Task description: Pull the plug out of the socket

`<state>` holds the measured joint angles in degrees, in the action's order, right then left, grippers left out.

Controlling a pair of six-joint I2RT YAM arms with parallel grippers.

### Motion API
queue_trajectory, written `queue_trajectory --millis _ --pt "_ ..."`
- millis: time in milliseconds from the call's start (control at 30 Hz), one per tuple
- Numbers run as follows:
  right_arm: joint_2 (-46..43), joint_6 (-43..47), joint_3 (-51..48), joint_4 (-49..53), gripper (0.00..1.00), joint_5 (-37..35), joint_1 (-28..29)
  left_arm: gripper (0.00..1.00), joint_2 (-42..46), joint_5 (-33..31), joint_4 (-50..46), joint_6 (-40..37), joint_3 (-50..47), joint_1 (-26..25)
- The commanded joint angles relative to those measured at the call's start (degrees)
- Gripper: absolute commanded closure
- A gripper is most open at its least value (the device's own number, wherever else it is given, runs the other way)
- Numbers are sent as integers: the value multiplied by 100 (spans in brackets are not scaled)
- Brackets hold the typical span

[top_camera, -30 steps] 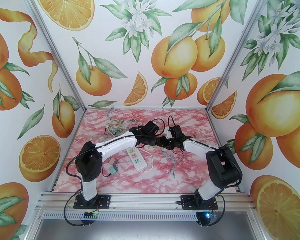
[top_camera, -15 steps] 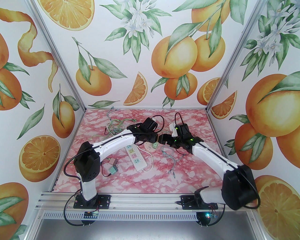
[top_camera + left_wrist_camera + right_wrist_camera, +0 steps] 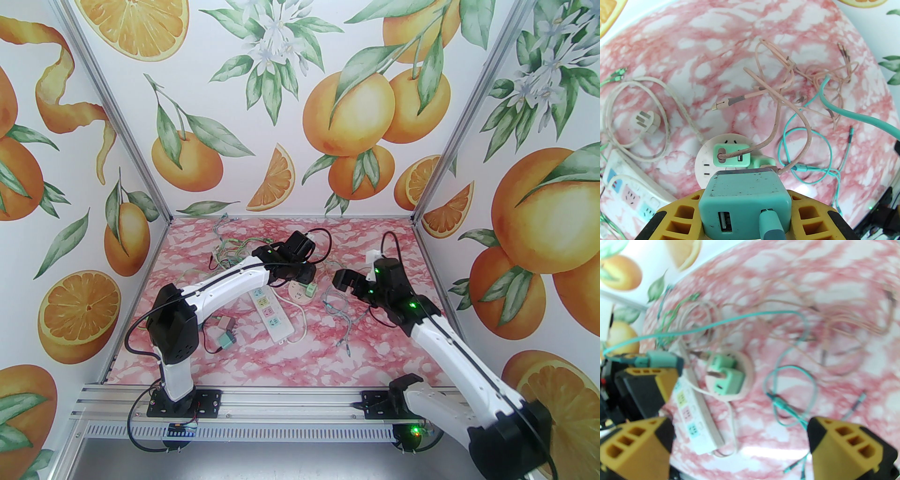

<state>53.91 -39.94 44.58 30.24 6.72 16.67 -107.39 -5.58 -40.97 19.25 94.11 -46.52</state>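
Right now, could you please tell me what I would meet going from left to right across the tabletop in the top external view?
In order: small pink square adapter → long white plastic power strip → round white socket → open right end effector.

plugs point(image 3: 731, 158) on round socket point(image 3: 705, 164), power strip point(image 3: 630, 194) just left; cables point(image 3: 801, 167) right

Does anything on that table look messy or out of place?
Yes. Loose pink cables and teal cables lie tangled across the table beside the round socket, with no order to them. The teal plug held in the left gripper also looks scuffed, with dark specks on its top.
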Motion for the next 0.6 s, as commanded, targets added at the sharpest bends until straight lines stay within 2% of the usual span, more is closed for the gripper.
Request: queue_trajectory --millis 0,67,333,567 --pt "-234 -163 -156 420 0 -406 -146 75 271 -118 -167 -114 272 -60" --pt "-433 3 -314 522 0 -270 -495 75 213 -639 -459 11 542 -342" --pt "-85 485 -327 370 0 228 -977 75 176 -1414 -1044 607 741 -910" --pt "214 602 -233 405 0 171 -1294 75 230 -2189 -1275 1278 230 -1523"
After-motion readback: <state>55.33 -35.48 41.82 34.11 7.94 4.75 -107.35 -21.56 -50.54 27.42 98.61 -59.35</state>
